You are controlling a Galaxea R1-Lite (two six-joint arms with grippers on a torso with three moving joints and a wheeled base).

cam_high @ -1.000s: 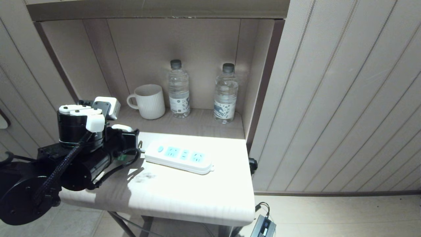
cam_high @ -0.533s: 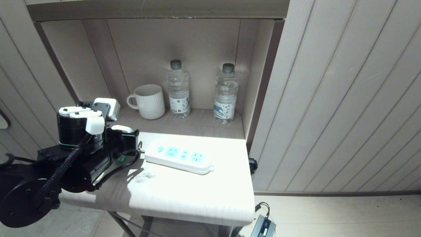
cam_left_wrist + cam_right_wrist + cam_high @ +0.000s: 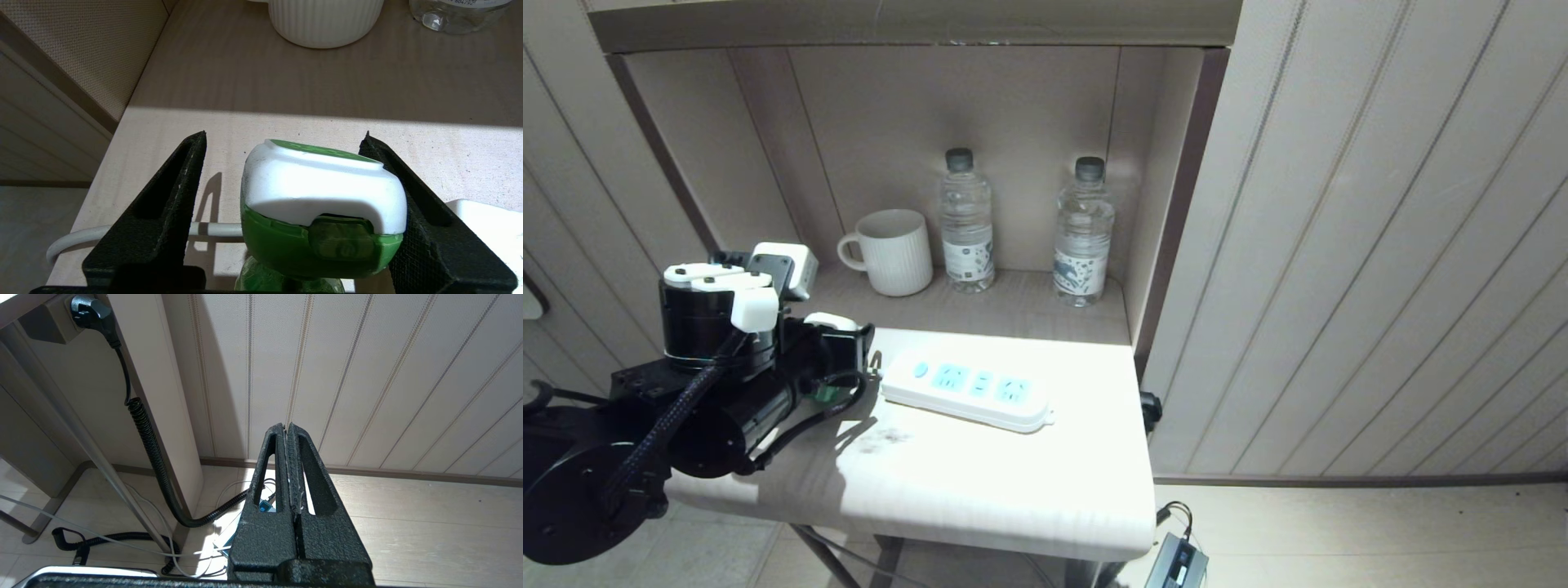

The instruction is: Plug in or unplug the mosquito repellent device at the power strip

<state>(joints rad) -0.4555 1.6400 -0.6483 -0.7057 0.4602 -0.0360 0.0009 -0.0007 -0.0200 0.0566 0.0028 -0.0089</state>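
The mosquito repellent device (image 3: pixel 322 196), a white cap with a green top over a green bottle, stands upright on the table between the fingers of my left gripper (image 3: pixel 284 134). The gripper is open: there is a clear gap on one side, and the other finger (image 3: pixel 408 204) lies close against the cap. The power strip (image 3: pixel 968 390), white with light blue sockets, lies flat just right of the gripper, nothing plugged into it. Its corner (image 3: pixel 486 228) and white cord (image 3: pixel 122 232) show behind the device. In the head view my left arm (image 3: pixel 727 359) hides the device. My right gripper (image 3: pixel 286 426) hangs shut near the floor.
A white mug (image 3: pixel 894 251) and two water bottles (image 3: pixel 967 220) (image 3: pixel 1084 233) stand at the back of the alcove, whose side walls close in left and right. The table's front edge (image 3: pixel 980 531) is near. Cables and a black adapter (image 3: pixel 1176 563) lie on the floor.
The left gripper's fingers have spread apart, and the left arm has hardly moved. Power strip, mug and bottles have not moved.
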